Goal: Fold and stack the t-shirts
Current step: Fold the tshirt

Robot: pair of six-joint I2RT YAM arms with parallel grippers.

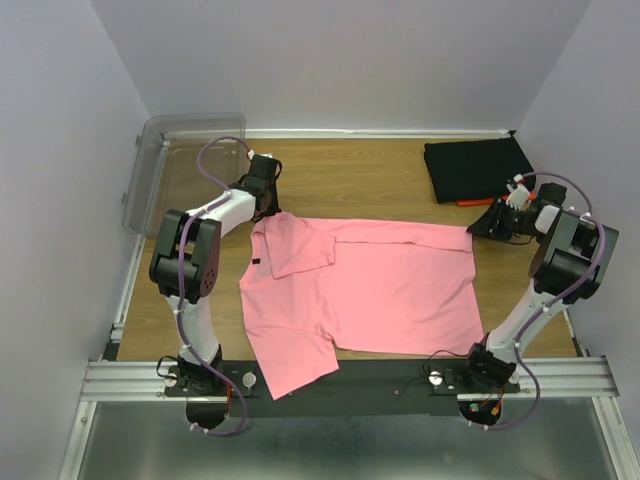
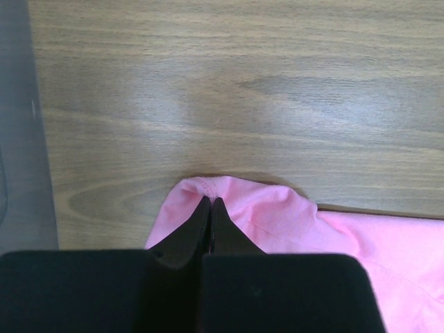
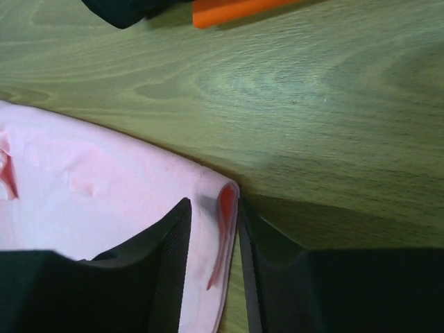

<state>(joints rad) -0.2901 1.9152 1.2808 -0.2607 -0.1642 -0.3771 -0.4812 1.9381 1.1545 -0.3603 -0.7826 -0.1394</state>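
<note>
- The left hand (image 2: 210,202) has its fingers pressed together at the tips. They pinch the rounded far-left corner of the pink t-shirt (image 1: 370,290), though the wrist view does not show well how much cloth is caught.
- The right hand (image 3: 215,218) is almost fully closed, and the hem at the far-right corner of the same shirt sits between its two fingers.
- The pink t-shirt lies spread over the middle of the bench (image 1: 370,180). One sleeve is folded onto the chest, and its near-left corner reaches past the near edge.
- Beyond the shirt's far edge there is bare wood up to the wall.
- The black t-shirt (image 1: 478,168) lies folded in the far-right corner on the orange t-shirt (image 1: 470,202), of which only a thin strip shows. Both are near the right hand but apart from it.
- A clear bin (image 1: 170,165) stands at the far left, beside the left arm.
</note>
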